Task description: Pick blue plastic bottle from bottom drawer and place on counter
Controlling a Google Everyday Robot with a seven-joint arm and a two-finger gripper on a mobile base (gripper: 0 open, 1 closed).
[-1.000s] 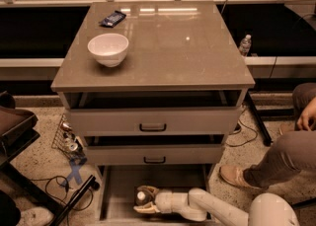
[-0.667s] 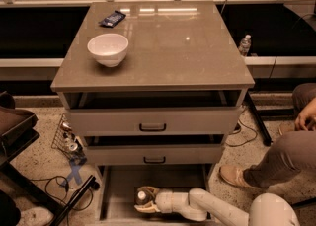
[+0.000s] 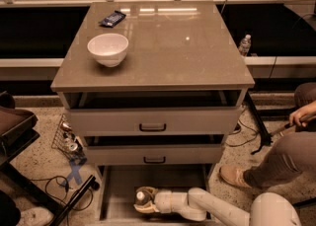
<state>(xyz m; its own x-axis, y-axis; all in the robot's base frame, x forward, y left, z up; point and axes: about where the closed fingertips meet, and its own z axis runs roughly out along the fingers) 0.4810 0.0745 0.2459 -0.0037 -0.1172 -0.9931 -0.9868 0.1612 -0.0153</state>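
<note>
Pincer (image 3: 143, 201) sits low in the open bottom drawer (image 3: 118, 193), clenched around the bottle (image 3: 140, 196) inside it; grasp looks made, lifting out and placing on the surface (image 3: 173, 47) remain to do

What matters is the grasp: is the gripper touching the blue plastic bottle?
Cannot tell. Camera view: gripper surrounds the blue plastic bottle in the bottom drawer; no contact or gap plainly shown.

The counter (image 3: 168, 47) carries two things, well apart. A white bowl (image 3: 107, 49) stands at about 9 o'clock, near the left edge, and a dark blue packet (image 3: 112, 18) lies at 11 o'clock, close to the far left corner. Below, the bottom drawer (image 3: 123, 185) stands open. On its grey floor, at 6 o'clock, the gripper (image 3: 143, 203) is at the blue plastic bottle (image 3: 141, 196).
</note>
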